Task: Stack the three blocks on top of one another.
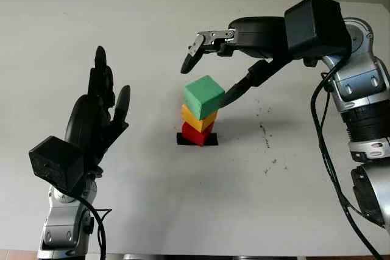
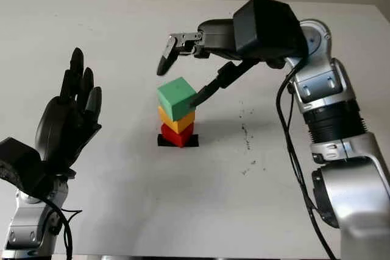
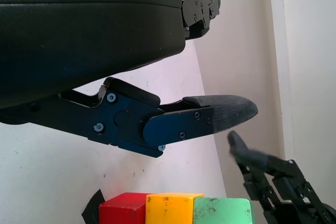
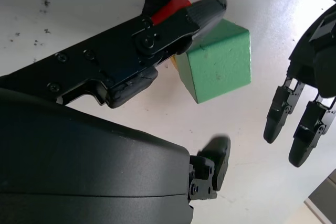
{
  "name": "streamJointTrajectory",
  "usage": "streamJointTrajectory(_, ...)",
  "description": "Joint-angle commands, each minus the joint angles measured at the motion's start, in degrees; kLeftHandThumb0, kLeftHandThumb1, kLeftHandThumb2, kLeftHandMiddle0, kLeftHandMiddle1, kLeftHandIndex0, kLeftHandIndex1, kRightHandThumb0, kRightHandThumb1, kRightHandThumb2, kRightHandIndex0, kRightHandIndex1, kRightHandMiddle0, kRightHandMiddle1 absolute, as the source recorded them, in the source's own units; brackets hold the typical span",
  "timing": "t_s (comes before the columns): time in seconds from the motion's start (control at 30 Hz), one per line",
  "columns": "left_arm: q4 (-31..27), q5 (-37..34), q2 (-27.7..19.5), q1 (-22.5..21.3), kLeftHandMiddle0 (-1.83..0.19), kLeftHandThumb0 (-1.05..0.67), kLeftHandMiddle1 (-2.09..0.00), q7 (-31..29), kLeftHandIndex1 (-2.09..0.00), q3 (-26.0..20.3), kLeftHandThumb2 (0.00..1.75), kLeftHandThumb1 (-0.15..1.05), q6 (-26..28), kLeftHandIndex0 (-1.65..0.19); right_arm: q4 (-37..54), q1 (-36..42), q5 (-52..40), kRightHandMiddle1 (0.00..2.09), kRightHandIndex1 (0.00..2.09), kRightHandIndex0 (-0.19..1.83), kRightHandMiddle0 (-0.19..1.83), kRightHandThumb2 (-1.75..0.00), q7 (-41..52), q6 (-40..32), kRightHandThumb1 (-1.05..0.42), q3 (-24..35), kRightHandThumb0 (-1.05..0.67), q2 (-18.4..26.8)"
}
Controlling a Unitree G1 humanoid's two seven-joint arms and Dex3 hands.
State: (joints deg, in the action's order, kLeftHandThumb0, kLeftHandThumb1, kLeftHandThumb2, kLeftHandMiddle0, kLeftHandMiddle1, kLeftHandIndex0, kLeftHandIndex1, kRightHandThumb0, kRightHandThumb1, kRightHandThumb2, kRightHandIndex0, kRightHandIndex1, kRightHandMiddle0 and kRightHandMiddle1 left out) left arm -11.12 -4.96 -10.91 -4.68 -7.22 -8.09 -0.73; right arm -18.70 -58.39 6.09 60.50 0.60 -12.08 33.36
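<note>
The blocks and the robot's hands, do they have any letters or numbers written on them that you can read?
No readable text anywhere.
green block, yellow block, red block: plain faces.
left hand, open beside the stack: no label.
right hand, open over the stack: no label.

Black square patch point(image 1: 183, 140) on the white counter point(image 1: 183, 211) mostly hidden under the red foam cube point(image 1: 196, 132). Yellow foam cube point(image 1: 198, 118) partly covered by the green foam cube point(image 1: 205, 94). Left wrist view: all three cubes cut off by the picture edge. Contact between right robot hand point(image 1: 210, 68) lower finger and green cube unclear.
</note>
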Motion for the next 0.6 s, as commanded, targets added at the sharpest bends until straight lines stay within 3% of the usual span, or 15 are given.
streamJointTrajectory(0.0,0.06,-0.30,-0.14,0.19,0.19,-0.68,0.00,-0.18,0.00,-0.34,0.56,1.05,-0.47,0.19,2.35,0.75,-0.82,0.23,0.00,-0.19,-0.18,-0.06,0.73,-1.10,-0.86,0.50,-0.90,1.28)
streamJointTrajectory(0.1,0.58,-0.50,0.04,-0.07,0.19,-0.68,0.00,-0.04,0.00,-0.45,0.56,1.05,-0.80,0.19,3.95,1.32,-2.76,0.03,0.00,-0.19,-0.19,-0.06,0.74,-2.32,-0.88,2.12,-0.94,1.63)
streamJointTrajectory(0.37,1.87,-0.25,-0.05,-0.65,0.19,-0.69,0.00,0.09,0.00,-0.31,0.56,1.05,-1.62,0.19,5.27,5.92,-8.14,0.00,0.00,-0.19,-0.19,-0.09,-6.30,-2.49,-0.99,9.34,-0.98,1.09)
streamJointTrajectory(0.47,1.97,-0.29,0.05,-0.64,0.19,-0.70,0.00,0.26,0.00,-0.31,0.55,1.05,-1.57,0.19,7.86,12.61,-8.78,0.00,0.00,-0.19,-0.19,-0.34,-14.68,-1.77,-1.04,13.43,-0.97,-0.38)
streamJointTrajectory(0.5,2.01,-0.32,-0.06,-0.61,0.19,-0.71,0.00,0.13,0.00,-0.31,0.55,1.05,-1.56,0.19,8.65,14.65,-8.62,0.00,0.00,-0.19,-0.19,-0.50,-17.03,-0.65,-1.04,14.21,-0.90,-0.77)
streamJointTrajectory(0.57,2.20,-0.26,-0.17,-0.53,0.19,-0.71,0.00,0.09,0.00,-0.37,0.55,1.05,-1.67,0.19,10.86,18.86,-8.59,0.00,0.00,-0.19,-0.19,-0.61,-22.08,-0.40,-1.05,15.81,-0.87,-2.08)
